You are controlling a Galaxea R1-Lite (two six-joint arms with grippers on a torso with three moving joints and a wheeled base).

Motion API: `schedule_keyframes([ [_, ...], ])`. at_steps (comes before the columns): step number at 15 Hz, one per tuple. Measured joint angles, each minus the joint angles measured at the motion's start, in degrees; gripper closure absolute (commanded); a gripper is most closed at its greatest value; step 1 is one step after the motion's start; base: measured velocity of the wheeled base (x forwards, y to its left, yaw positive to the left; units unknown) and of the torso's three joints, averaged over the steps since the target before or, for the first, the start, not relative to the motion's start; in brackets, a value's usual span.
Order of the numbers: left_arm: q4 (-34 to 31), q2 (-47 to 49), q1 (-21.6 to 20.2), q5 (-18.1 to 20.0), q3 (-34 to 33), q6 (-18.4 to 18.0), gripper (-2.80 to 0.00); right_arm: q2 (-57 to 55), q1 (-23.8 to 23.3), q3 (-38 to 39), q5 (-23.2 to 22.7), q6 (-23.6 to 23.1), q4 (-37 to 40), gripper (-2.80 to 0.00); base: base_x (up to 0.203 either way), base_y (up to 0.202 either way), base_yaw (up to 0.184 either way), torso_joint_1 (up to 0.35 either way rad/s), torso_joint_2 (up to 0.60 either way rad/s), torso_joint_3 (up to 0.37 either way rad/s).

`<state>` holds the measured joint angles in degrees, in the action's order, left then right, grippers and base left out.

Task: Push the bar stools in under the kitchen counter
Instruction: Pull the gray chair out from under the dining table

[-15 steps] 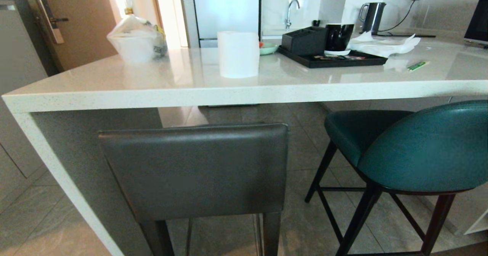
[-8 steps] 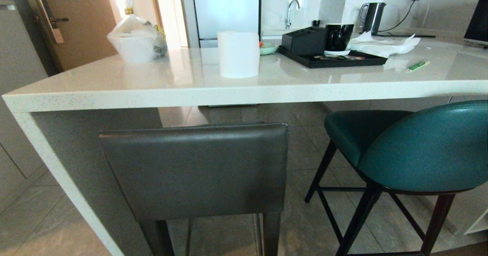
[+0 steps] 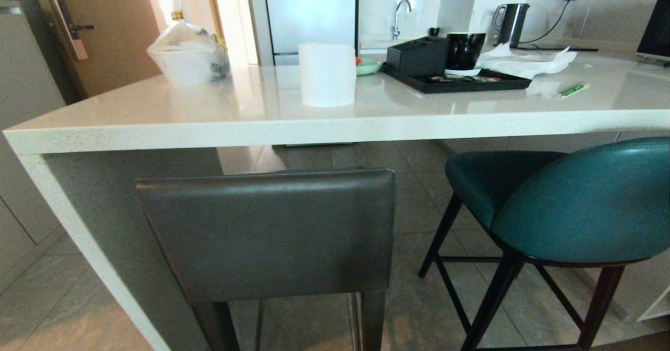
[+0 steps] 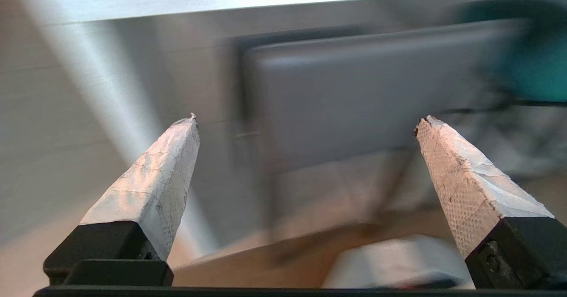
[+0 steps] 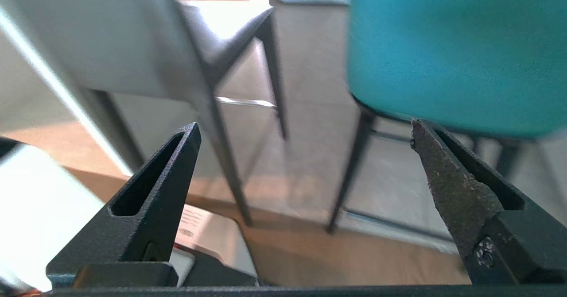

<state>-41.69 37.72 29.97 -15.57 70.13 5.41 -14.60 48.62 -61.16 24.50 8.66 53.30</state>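
Two stools sit out from the kitchen counter [image 3: 335, 126], backs toward the robot, so both need pushing in. Counter slab runs across the head view, its white side panel [image 3: 78, 236] dropping to the floor on the left. Grey stool [image 3: 267, 230] stands just beside that panel, its square back below the slab edge and the seat hidden behind it; looks partly under already. Teal stool [image 3: 586, 204] on the right is turned a bit, its seat pointing in under the slab, rounded back well clear of the edge; probably the one further out.

Neither arm shows in the head view. Left gripper [image 4: 305, 120] is spread wide and empty, facing the grey back [image 4: 376, 93], not touching it; likely lining up to push flat against it. Right gripper [image 5: 305, 131] also wide apart and empty, low down, the teal back [image 5: 452, 53] ahead of it and the thin black legs [image 5: 350, 173] between its fingers, no contact.

Countertop clutter (paper roll [image 3: 327, 74], black tray [image 3: 455, 81]) sits up on the slab, the roll close to the front edge but out of the way.
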Motion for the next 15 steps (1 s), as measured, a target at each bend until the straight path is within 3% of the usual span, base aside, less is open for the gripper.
schedule_keyframes([
  [1,0.58,0.07,1.77,1.22,1.03,1.16,-2.8,-0.96,1.43,-1.15,0.78,0.16,-0.26,-2.8,0.0,0.0,0.0,0.0,0.0,0.0],
  [3,0.96,2.2,4.16,-1.96,7.88,1.72,-2.8,-4.57,2.89,-7.02,2.55,0.21,0.79,-2.8,0.0,0.0,0.0,0.0,0.0,0.0],
  [5,1.03,7.23,5.4,-7.81,17.3,1.37,-2.8,-9.8,2.19,-13.93,4.56,0.32,3.83,-2.8,0.0,0.0,0.0,0.0,0.0,0.0],
  [6,0.92,9.98,4.82,-12.04,20.82,0.98,-2.8,-12.33,-0.31,-15.94,5.26,0.93,4.65,-2.8,0.0,0.0,0.0,0.0,0.0,0.0],
  [8,0.86,14.7,-1.86,-20.51,23.67,0.82,-2.8,-17.67,-10.6,-18.22,5.57,4.46,5.17,-2.8,0.0,0.0,0.0,0.0,0.0,0.0],
  [11,7.0,20.03,-18.82,-27.88,23.6,1.04,-2.8,-27.32,-27.07,-21.69,5.57,16.56,2.18,-2.8,0.0,0.0,0.0,0.0,0.0,0.0],
  [12,10.76,21.22,-23.23,-27.9,22.57,1.79,-2.8,-29.67,-29.82,-22.43,5.56,21.46,0.38,-2.8,0.0,0.0,0.0,0.0,0.0,0.0],
  [13,14.28,21.67,-25.98,-25.54,20.86,2.49,-2.8,-31.07,-30.95,-22.33,5.47,24.76,-2.15,-2.8,0.0,0.0,0.0,0.0,0.0,0.0],
  [15,18.85,20.97,-28.07,-14.02,16.24,4.36,-2.8,-32.34,-31.34,-17.94,5.17,26.83,-11.77,-2.8,0.0,0.0,0.0,0.0,0.0,0.0],
])
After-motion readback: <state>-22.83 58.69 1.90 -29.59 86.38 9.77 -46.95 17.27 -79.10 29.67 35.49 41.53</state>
